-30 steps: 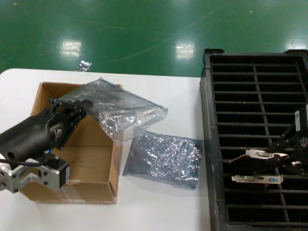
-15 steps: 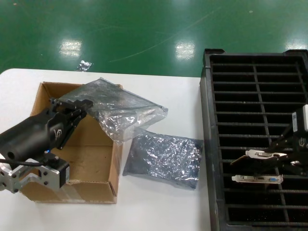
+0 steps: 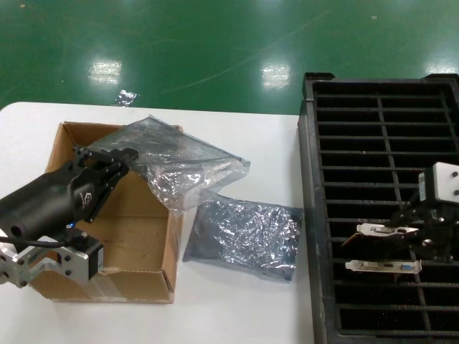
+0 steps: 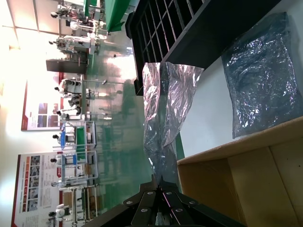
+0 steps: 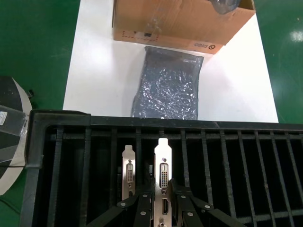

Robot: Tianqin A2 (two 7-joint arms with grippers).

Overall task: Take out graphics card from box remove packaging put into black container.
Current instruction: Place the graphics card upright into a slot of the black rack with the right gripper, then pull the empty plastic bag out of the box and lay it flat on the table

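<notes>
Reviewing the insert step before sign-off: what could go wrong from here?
1. The right hand holds the card by its bracket end over the tray; if tilted, it may catch a rib or the second card in the adjacent slot.
2. The left hand grips the empty bag, which drapes over the box wall and may drag on it.

This is a factory or industrial workshop floor. A glossy green painted floor (image 3: 215, 50) mirrors overhead lights at twelve o'clock beyond the white table (image 3: 237, 315), and the left wrist view shows rows of workstations and racks (image 4: 75, 137) with posters on the wall (image 4: 35, 111). A black slotted tray (image 3: 380, 143) at three o'clock and a cardboard box (image 3: 136, 258) at nine o'clock suggest parts handling.
</notes>
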